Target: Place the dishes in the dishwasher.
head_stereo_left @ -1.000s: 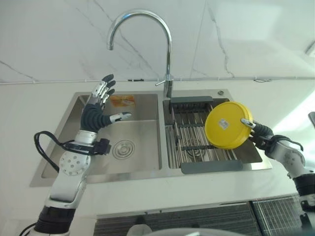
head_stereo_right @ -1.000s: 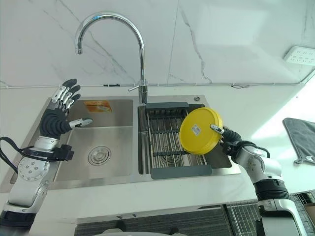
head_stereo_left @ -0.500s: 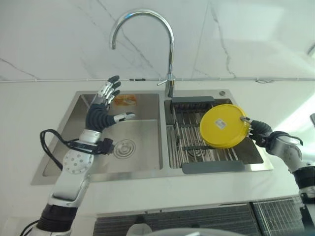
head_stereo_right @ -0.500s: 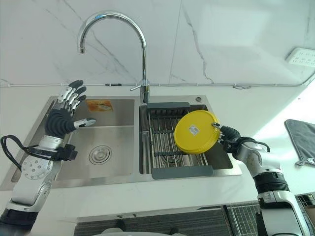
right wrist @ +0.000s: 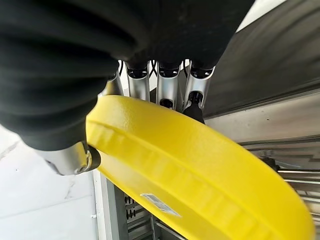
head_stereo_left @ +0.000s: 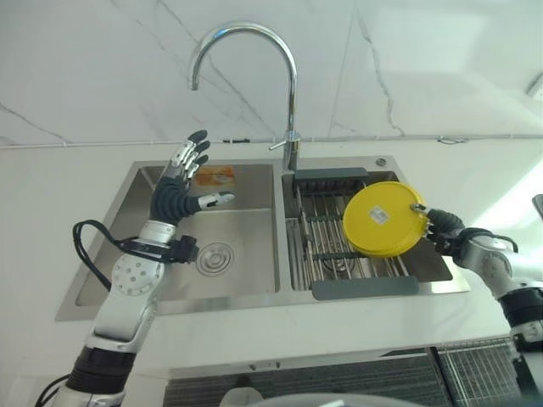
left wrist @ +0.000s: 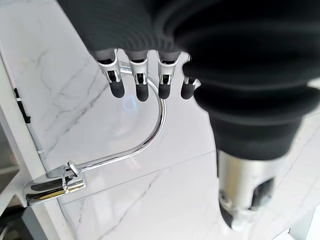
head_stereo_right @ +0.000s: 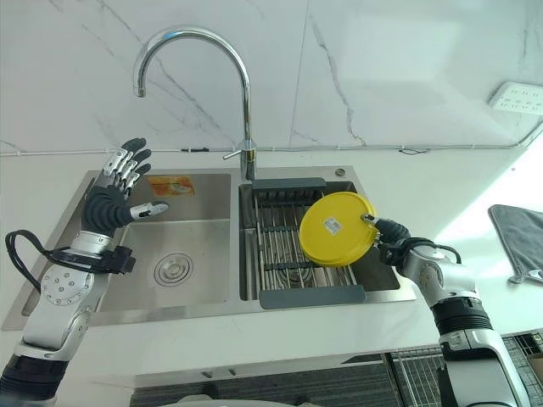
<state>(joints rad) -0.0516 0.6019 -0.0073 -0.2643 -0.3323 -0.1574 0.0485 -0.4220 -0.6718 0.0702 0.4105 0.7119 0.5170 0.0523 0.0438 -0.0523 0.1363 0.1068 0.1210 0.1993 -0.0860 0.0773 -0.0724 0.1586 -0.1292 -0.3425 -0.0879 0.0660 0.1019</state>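
Yellow plastic is seen in the round plate, which is held tilted on edge above the wire rack in the right basin of the steel sink. The plate is pinched at its right rim by the right hand, with the fingers curled behind the rim and the thumb pressed on its front, as shown in the right wrist view. Compared with a second ago, the plate has been carried a little to the left and slightly lower over the rack, and the right forearm has been drawn in with it. A small white label is stuck to the underside of the plate; its print is too small to be read. An orange sticker is seen on the back wall of the left basin, and its writing cannot be made out either. The left hand is held raised over the left basin with its fingers spread straight and nothing grasped; its place over the basin has barely changed since the earlier frames. A chrome faucet is arched over the divide between the basins, in front of the white marble wall. A grey cloth is laid on the white surface at the far right.
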